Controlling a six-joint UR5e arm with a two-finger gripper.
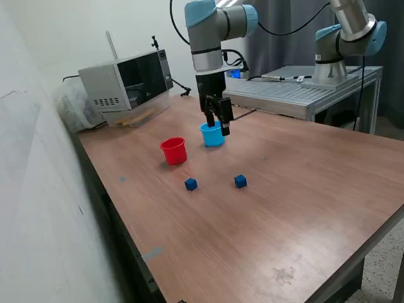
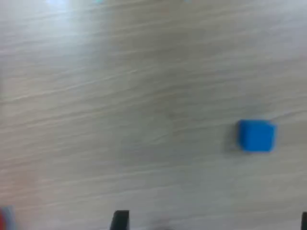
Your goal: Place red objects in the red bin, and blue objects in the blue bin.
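The gripper, fingers spread and empty, hangs above the table, with two blue cubes lying apart from it

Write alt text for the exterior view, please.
A robot arm's gripper hangs over a wooden table, in front of a light blue cup, beside a red cup. Two blue cubes lie nearer the camera.
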